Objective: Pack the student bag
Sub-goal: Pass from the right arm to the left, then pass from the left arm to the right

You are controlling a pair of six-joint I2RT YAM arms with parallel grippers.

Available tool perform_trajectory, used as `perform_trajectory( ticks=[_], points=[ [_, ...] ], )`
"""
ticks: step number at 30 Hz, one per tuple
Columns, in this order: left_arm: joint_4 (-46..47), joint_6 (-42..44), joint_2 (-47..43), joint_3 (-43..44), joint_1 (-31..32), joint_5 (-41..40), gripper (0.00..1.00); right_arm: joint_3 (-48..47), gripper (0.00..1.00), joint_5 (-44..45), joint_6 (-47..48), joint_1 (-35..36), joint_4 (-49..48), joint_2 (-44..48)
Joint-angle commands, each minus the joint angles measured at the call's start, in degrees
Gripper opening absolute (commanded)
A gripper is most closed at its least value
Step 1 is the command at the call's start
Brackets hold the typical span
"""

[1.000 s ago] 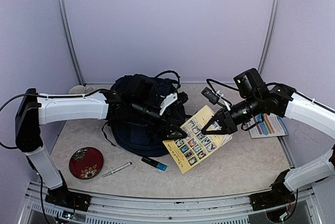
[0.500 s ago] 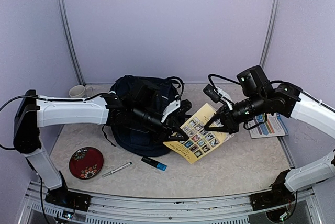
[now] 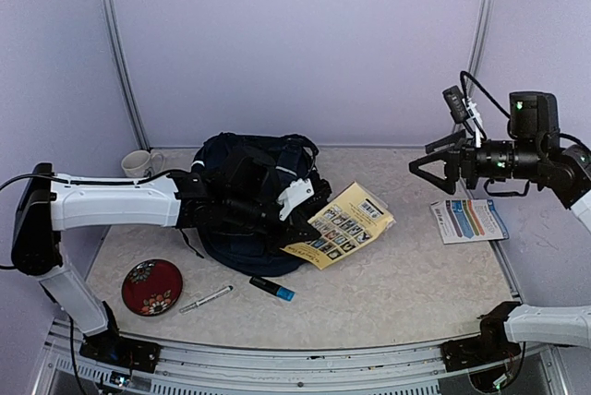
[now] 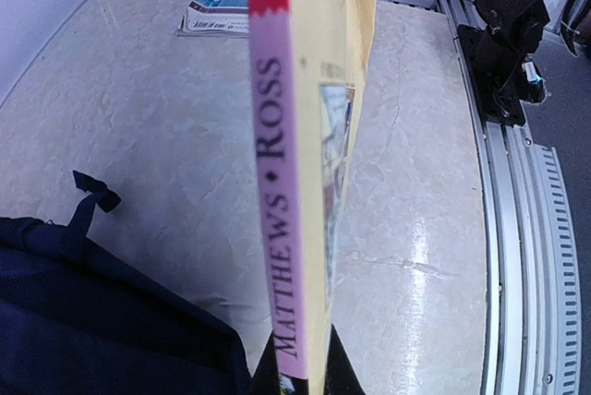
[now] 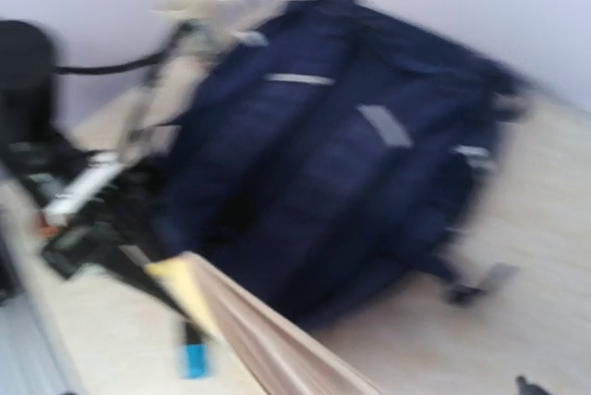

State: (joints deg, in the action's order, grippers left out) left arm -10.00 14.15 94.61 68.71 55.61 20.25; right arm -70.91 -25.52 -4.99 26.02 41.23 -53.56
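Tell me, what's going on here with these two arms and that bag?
The robot is packing a bag. The left gripper is shut on a yellow book, holding it beside the bag; the book is not inside yet. The right gripper is open and empty, raised off the table at the right, near a leaflet. A cup, a plate, a pen and a marker sit on the table, unpacked.

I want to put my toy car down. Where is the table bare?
The widest bare patch is at the near right, bordered by the yellow picture book, the striped paper leaflet and the pale table's front edge. Crowded near left: round red plate, silver pen, blue-capped marker, navy fabric backpack.
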Motion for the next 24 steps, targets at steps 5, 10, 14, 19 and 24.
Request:
perform_trajectory(
  ticks=[5, 10, 14, 19, 24],
  points=[
    [0.07, 3.11, -3.15, -0.47, 1.60, 3.18, 0.00, 8.81, 1.00, -15.81, 2.91, 7.39, -13.26, -3.45],
    [-0.39, 3.02, -2.82, 0.10, 1.82, 4.51, 0.00, 12.21, 0.92, -20.89, 2.52, 10.64, -16.28, -9.17],
    [-0.93, 3.36, -2.67, 0.33, 1.92, 6.05, 0.00, 14.96, 0.71, -17.61, 3.14, 13.42, -15.82, -10.16],
    [-1.33, 3.57, -2.87, 0.85, 1.95, 8.25, 0.00, 16.58, 0.19, -16.14, 2.18, 13.44, -14.82, -10.65],
    [-1.19, 3.70, -3.42, 0.65, 1.87, 8.92, 0.00, 16.88, 0.00, -14.20, 1.61, 13.44, -15.26, -9.01]
  ],
)
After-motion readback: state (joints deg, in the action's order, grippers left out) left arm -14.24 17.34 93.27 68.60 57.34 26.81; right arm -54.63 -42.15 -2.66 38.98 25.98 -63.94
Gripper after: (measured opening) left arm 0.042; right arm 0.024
